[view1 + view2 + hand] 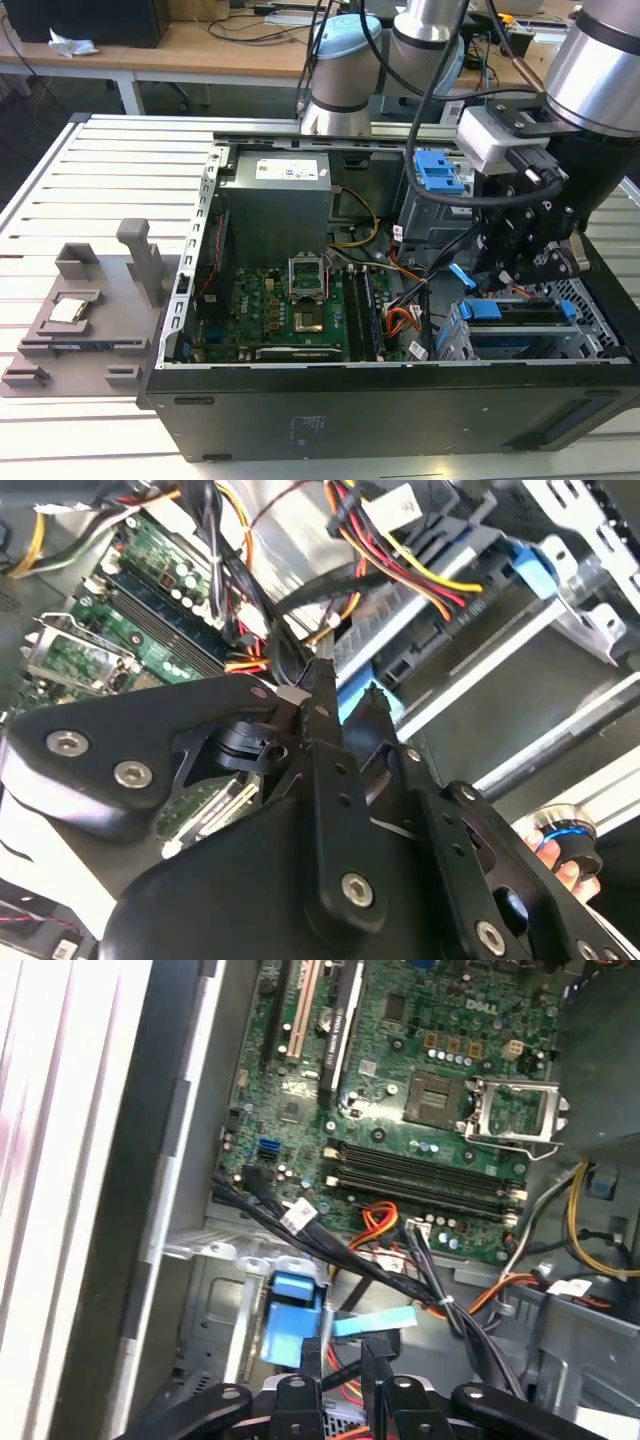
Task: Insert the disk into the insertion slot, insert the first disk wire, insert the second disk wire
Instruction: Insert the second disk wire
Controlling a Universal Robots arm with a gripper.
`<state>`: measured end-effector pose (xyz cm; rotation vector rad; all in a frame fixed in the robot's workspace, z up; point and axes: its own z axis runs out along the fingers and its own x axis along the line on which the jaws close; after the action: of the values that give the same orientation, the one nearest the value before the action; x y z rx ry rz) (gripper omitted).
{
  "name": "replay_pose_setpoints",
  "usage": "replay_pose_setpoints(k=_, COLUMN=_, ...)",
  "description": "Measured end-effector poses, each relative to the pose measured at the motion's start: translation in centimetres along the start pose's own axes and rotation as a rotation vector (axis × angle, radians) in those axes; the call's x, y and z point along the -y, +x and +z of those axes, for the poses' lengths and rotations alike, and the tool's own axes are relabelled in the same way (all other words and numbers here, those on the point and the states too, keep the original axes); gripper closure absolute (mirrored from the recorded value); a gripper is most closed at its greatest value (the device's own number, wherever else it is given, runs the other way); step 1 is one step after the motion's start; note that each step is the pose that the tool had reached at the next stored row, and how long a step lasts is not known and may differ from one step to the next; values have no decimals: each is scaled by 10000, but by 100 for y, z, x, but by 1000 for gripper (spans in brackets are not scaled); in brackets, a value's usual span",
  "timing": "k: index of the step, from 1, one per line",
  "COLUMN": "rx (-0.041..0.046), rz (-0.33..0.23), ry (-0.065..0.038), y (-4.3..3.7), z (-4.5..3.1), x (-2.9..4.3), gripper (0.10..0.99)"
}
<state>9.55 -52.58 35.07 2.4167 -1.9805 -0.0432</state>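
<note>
Silver-grey tubular arm (600,60) is showing a pale blue joint cap (340,40); black cables (430,95) are trailing down it; light grey box (492,135) is sitting at the wrist; black gripper (348,682) links are carrying silver screws (357,888).

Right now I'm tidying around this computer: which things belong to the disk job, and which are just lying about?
Belong to the job: disk, drive cage, blue-tabbed wire, gripper.
Just lying about: grey tray, power supply, circuit board, blue latch.
</note>
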Motion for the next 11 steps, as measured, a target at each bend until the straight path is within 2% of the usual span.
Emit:
replay_pose_setpoints(k=1, rx=3, rz=-6, ry=1, y=27, z=4, x=-24, gripper=784)
replay_pose_setpoints(k=3, rx=41, rz=-36, ry=8, y=28, z=12, x=-47, gripper=784)
replay_pose_setpoints(k=5, rx=160, rz=-91, ry=32, y=18, z=21, x=-76, gripper=784)
replay_pose_setpoints(k=6, rx=253, rz=-146, ry=51, y=9, z=32, x=-103, gripper=784)
replay_pose_setpoints(k=11, rx=366, rz=-318, ry=71, y=-3, z=92, x=-162, gripper=784)
